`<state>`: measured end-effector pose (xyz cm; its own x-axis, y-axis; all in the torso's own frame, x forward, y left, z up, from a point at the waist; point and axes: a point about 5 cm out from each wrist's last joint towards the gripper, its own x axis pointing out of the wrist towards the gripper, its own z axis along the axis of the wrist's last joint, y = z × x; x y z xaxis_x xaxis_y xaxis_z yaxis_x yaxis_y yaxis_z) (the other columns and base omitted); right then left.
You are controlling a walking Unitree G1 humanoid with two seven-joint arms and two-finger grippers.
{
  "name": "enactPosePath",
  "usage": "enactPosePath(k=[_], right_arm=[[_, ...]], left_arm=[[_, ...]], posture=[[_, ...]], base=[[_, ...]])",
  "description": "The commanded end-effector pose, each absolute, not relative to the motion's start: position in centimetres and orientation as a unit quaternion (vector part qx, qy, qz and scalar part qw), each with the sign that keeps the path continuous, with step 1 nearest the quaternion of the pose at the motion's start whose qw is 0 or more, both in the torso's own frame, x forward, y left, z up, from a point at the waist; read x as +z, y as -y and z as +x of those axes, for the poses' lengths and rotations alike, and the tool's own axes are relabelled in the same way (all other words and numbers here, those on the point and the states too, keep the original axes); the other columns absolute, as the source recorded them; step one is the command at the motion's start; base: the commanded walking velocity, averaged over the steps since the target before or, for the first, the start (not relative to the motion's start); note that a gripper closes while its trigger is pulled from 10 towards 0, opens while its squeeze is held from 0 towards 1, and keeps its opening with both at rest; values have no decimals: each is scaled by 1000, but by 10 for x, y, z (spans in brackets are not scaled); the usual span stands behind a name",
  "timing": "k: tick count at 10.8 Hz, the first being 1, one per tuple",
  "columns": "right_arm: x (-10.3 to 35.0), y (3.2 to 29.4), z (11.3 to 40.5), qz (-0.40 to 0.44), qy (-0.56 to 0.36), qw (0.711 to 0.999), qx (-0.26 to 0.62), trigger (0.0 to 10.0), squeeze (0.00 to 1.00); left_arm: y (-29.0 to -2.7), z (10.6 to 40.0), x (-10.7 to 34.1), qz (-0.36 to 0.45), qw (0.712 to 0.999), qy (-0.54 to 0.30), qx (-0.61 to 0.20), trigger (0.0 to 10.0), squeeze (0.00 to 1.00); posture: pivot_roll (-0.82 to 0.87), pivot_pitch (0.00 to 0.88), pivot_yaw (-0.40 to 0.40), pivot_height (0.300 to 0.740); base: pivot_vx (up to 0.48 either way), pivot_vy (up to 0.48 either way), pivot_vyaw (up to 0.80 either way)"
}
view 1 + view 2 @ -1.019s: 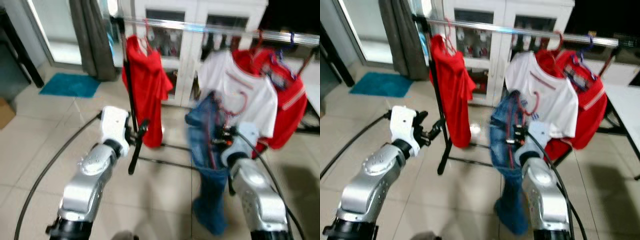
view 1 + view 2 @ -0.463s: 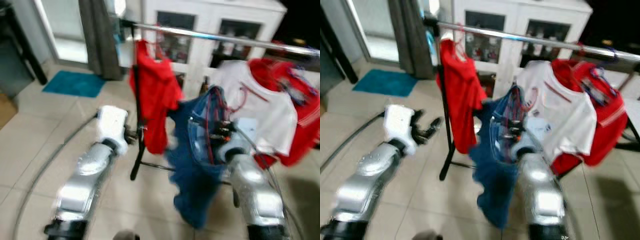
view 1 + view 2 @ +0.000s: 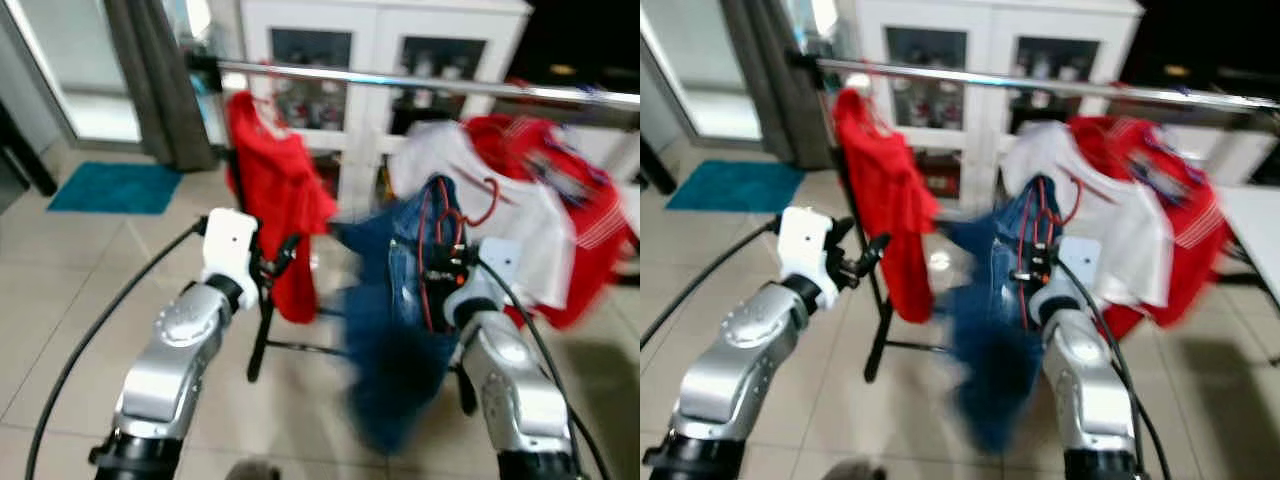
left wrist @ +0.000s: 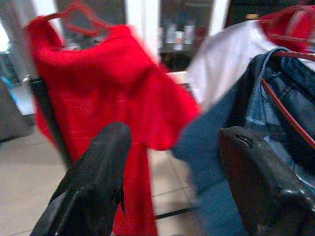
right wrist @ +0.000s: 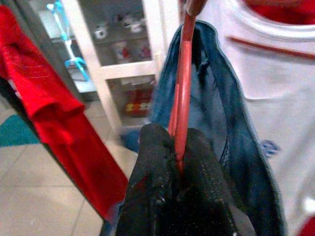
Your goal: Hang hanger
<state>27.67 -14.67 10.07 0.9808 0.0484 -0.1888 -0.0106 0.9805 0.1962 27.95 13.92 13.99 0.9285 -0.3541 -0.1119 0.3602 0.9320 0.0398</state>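
Observation:
A red hanger (image 5: 183, 73) carrying blue jeans (image 3: 395, 330) is pinched in my right gripper (image 5: 176, 135), which is shut on its wire. I hold it up in front of the silver clothes rail (image 3: 400, 80), below the bar; the hanger's hook (image 3: 482, 203) lies against a white shirt (image 3: 520, 215). The jeans are blurred and trail towards my left. My left gripper (image 3: 278, 258) is raised beside a red shirt (image 3: 275, 190) on the rail, with its fingers (image 4: 101, 167) open and nothing between them.
Red garments (image 3: 570, 190) hang at the rail's right end. The rack's black upright (image 3: 262, 320) stands behind my left gripper. A white glass-door cabinet (image 3: 380, 40) is behind the rail, and a grey curtain (image 3: 150, 80) and teal mat (image 3: 115, 187) are at far left.
The view has shifted as I move. The jeans have swung out to my left and blurred. My right gripper stays shut on the hanger and the left stays open.

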Motion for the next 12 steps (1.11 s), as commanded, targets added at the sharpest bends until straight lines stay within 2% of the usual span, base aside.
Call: enactPosePath(k=[1,3,5,12], right_arm=[[113,143,280,91,-66,993,25,10000,0],[116,141,282,65,-61,995,43,10000,0],[120,138,284,67,-51,995,45,10000,0],[129,143,288,67,-14,997,22,10000,0]], left_arm=[[-140,280,144,32,982,-46,-180,10000,0],[-141,280,144,39,982,-46,-178,10000,0],[-143,280,144,42,982,-45,-179,10000,0],[-143,280,145,59,978,-43,-193,10000,0]], posture=[[81,45,-25,740],[86,42,-28,740],[89,38,-29,740],[102,17,-24,740]], base=[[326,0,0],[330,0,0],[330,0,800],[329,0,0]])
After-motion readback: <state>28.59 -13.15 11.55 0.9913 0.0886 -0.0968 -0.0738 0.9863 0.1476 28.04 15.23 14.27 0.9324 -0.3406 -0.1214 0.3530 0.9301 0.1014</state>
